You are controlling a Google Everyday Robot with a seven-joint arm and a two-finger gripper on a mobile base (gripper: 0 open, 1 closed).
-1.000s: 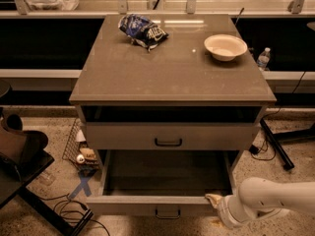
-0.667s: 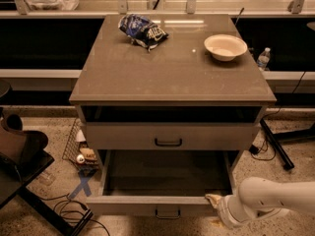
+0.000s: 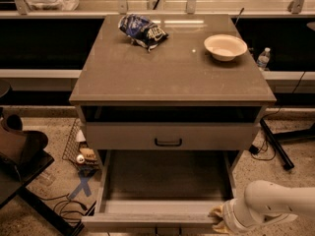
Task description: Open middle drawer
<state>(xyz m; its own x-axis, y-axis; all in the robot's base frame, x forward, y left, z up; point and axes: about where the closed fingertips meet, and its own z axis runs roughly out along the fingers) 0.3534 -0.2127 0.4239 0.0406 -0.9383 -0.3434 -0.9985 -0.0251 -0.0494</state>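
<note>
Middle drawer (image 3: 163,188) stands open (beige inside); gripper (image 3: 219,219) at its front-right corner.

cabinet top (image 3: 162,75): chip bag (image 3: 142,31), bowl (image 3: 225,46) | tool (image 3: 219,219): at middle drawer (image 3: 162,181) front-right corner

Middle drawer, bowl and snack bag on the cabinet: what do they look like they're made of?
Middle drawer: probably painted metal or laminate, matte grey-beige, flat and unmarked; the gripper sits at its front right corner. Bowl: pale, matte, thin rim, likely paper or plastic. Snack bag: crinkled glossy foil-plastic film, catching highlights.
</note>
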